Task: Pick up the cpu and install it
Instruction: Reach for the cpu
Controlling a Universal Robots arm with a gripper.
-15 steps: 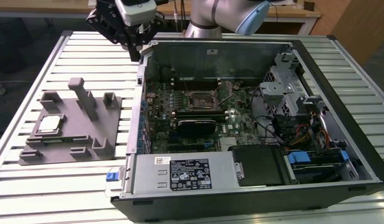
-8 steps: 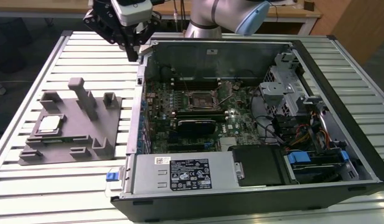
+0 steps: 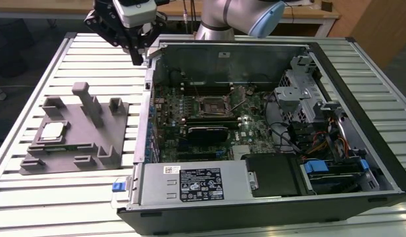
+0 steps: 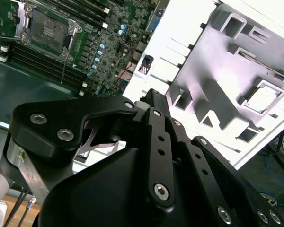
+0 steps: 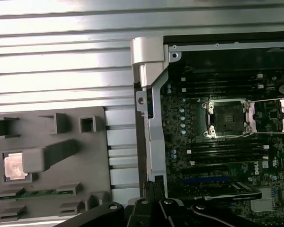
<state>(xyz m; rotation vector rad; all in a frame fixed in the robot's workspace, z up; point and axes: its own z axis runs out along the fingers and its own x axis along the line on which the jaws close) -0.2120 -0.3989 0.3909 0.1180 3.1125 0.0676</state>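
1. Gripper (image 3: 138, 58) hangs with its jaws drawn together and nothing between them, high over the slatted table (image 3: 58, 197). It is by the corner of the computer case (image 3: 147, 89) that faces the fixture plate (image 3: 78, 148) toward the table's far edge.
2. Lying flat in a square recess, the cpu (image 3: 52, 131) sits near the plate's outer edge, on the exterior view's left. It is well apart from the gripper and untouched.
3. Judging by this, the pick-up step is in hand and no grasp has been made.
4. Taking the chip calls for jaws spread wider than it and a straight descent. An upright post stands just beside the recess, so the approach must clear it and grip the thin edges.
5. In the first wrist view the socket (image 5: 226, 117) looks empty, with its metal frame swung aside, so it seems ready to receive the chip. The exterior view shows this less plainly.
6. From the exterior view one can judge the gripper's height above the table, which both wrist views leave unclear.
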